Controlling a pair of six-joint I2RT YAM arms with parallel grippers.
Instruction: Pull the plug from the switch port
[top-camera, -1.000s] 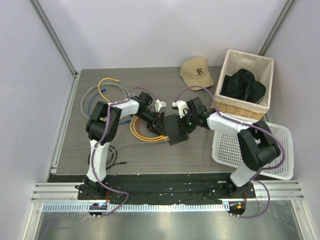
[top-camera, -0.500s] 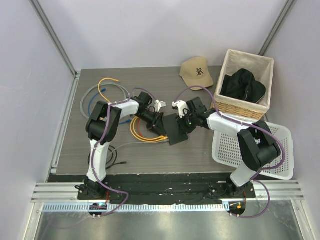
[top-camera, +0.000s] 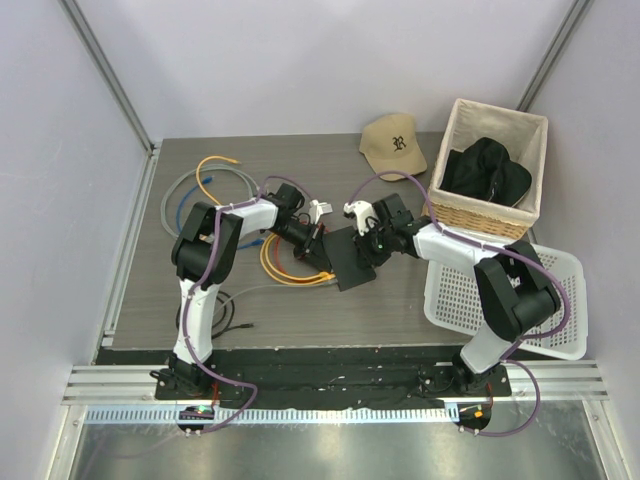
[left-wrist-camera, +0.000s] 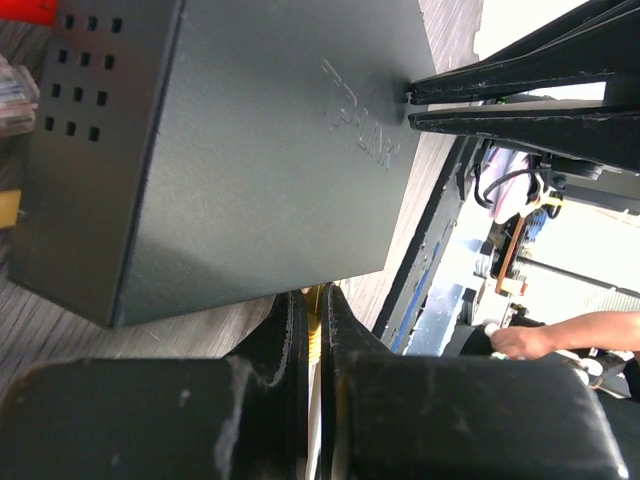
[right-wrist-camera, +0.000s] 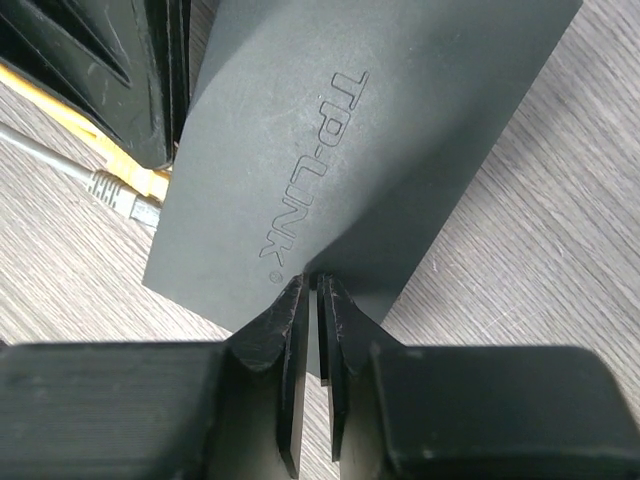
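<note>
Switch (top-camera: 350, 268) sits near the desk's (top-camera: 290, 305) middle, its top face pressed by the narrow right end effector (right-wrist-camera: 318, 288), while the left end effector (left-wrist-camera: 313, 300), wider a second ago, has closed on the yellow plug (left-wrist-camera: 313, 330).

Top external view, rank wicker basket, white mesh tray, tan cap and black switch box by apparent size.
1. Woven wicker basket and white plastic mesh tray, too alike to rank.
2. Tan fabric baseball cap.
3. Flat black rectangular switch.
</note>
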